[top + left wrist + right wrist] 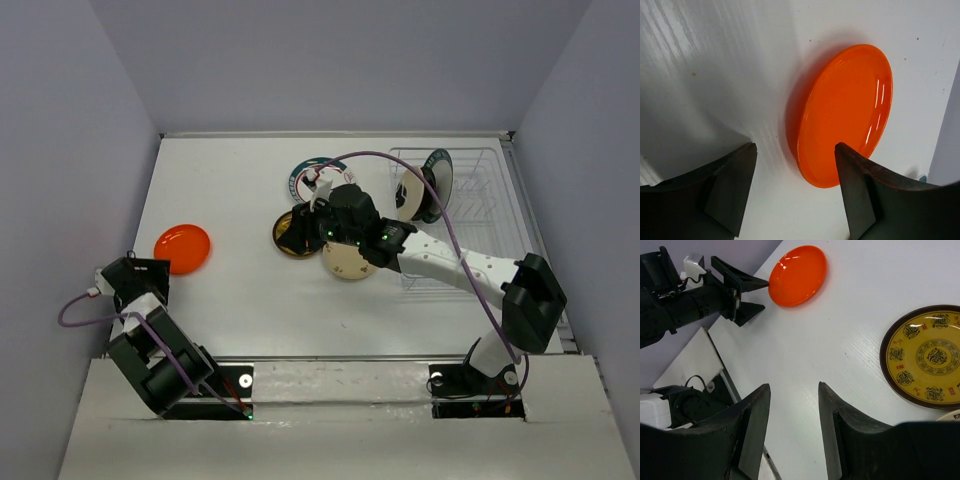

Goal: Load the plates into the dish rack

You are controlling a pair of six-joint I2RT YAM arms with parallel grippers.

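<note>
Orange plate (845, 115) flat on counter (240, 300) close to left wall, its near rim reaching between the wide-spread, empty fingers of left tool (795, 150). Right tool (794, 390) open, empty, over bare counter beside mustard patterned plate (927, 357). Dish rack (475, 225) along right edge, three plates (437, 172) upright in it.
</note>
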